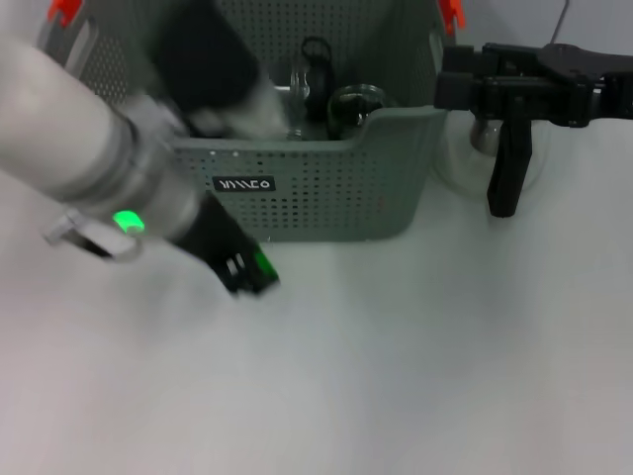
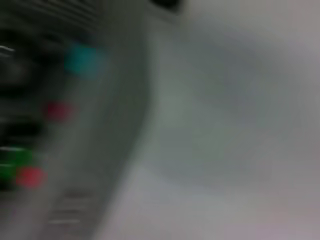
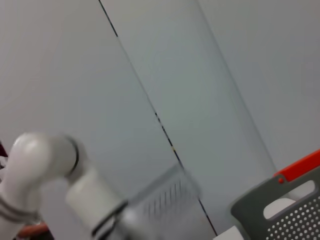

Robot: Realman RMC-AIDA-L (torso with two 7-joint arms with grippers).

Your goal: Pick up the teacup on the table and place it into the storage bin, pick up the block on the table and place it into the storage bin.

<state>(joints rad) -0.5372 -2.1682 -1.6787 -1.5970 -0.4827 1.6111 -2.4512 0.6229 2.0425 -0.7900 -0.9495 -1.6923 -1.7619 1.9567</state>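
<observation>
The storage bin (image 1: 326, 188) looks like matt grey plastic, punched full of small holes, with glossy orange plastic clips (image 1: 451, 14) on the rim. Inside there's clear shiny glassware (image 1: 354, 107), probably glass, though it's partly hidden. The table (image 1: 415, 366) is a smooth, matt white surface. The left arm (image 1: 89, 139) has a smooth white shell with a satin sheen, and the right gripper (image 1: 509, 148) is matt black plastic.

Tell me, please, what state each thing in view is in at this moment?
storage bin: upright on the table, glassware inside.
glassware: lying in the bin, too unclear to identify.
left gripper: low over the table in front of the bin.
right gripper: beside the bin, pointing sideways.
</observation>
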